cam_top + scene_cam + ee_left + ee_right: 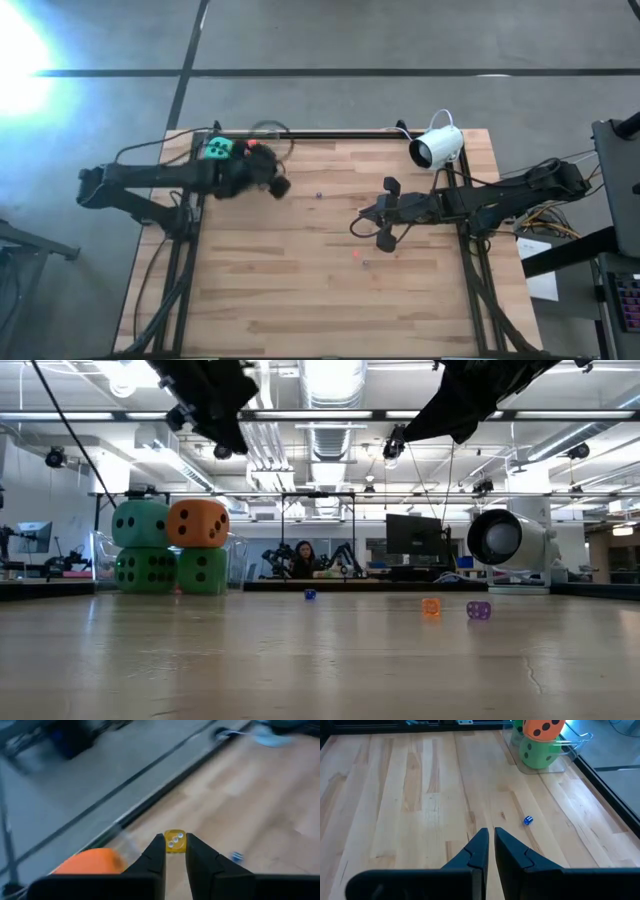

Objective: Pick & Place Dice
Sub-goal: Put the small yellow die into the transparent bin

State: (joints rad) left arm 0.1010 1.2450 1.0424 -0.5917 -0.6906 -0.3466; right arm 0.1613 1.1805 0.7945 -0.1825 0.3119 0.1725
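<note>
From above, the left gripper (pixel 272 180) hangs upper left of centre, beside the stacked dice (pixel 228 150) at the table's (pixel 300 290) far left corner; the right gripper (pixel 385 212) waits right of centre.

At table height, the orange die (pixel 198 522) and teal die (pixel 139 523) top two green ones at left.

The left wrist view shows fingers (pixel 152 857) pinching a small yellow die (pixel 175 841).

The right wrist view shows fingers (pixel 476 851) closed, empty.

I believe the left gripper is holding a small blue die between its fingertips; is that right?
Not quite: the small die pinched in the left gripper is yellow, not blue, as the left wrist view shows. It is indeed held between the fingertips.
</note>
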